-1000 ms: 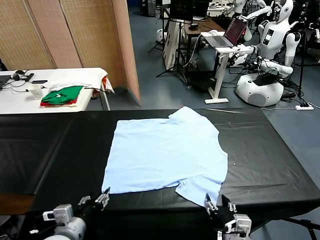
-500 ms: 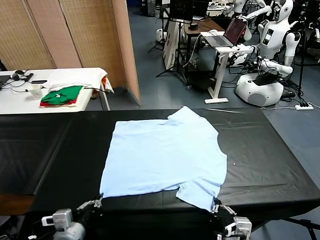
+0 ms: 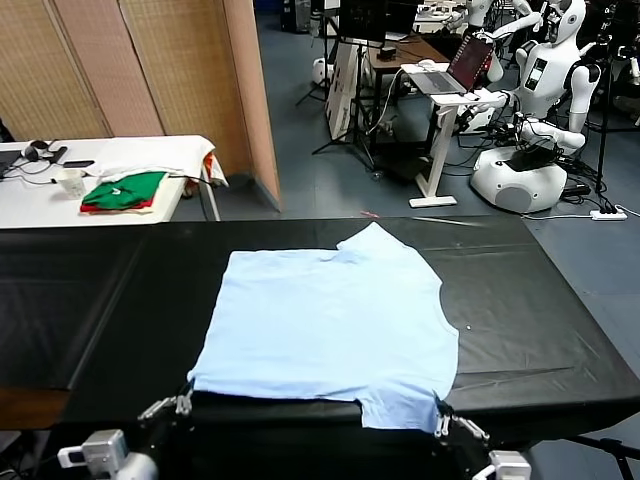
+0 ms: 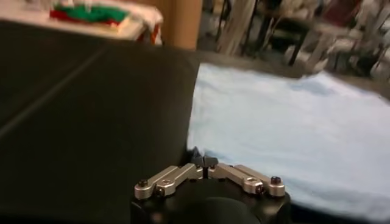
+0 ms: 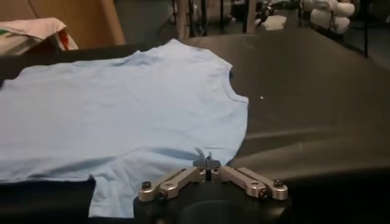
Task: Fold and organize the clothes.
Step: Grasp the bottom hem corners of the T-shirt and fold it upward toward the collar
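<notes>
1. The T-shirt is spread flat on the black tabletop, near side at the front edge.
2. Each near corner is pinched by closed fingers: left gripper, right gripper.
3. Thin fabric, so a corner could easily be slipped if pulled unevenly.

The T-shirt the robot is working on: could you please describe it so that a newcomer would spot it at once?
Look at the long black table in front of the robot. Spread flat across its middle lies a pale sky-blue short-sleeved T-shirt, its near edge at the table's front. It is the only garment on this table; the green-and-red folded garments lie on a white table behind.
</notes>
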